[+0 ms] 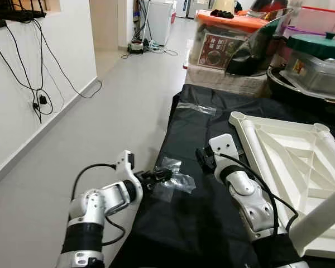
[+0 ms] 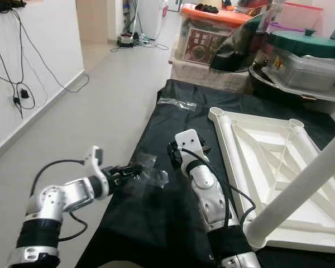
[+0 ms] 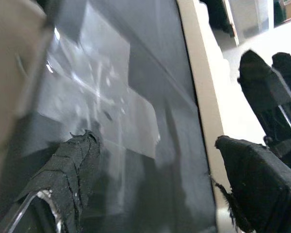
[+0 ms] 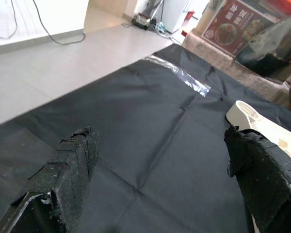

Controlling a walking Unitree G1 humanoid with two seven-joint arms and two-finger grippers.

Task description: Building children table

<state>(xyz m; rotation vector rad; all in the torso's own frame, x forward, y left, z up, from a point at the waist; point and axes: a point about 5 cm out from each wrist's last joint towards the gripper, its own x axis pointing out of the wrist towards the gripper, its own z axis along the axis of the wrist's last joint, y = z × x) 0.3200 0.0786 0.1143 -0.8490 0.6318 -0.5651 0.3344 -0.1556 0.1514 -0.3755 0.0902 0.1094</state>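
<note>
Left eye view: left end effector (image 1: 163,175), wide, at the clear tape (image 1: 176,181); right end effector (image 4: 160,184) wide at three o'clock. The thin film could slip free.

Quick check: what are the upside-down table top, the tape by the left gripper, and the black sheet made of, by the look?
Table top: looks like moulded white plastic, semi-gloss; ribbed underside with round leg sockets.
Tape: thin clear plastic film, crinkled and glinting. The left gripper is at it.
Black sheet: probably matte non-woven fabric; it holds fold creases and barely reflects.
</note>
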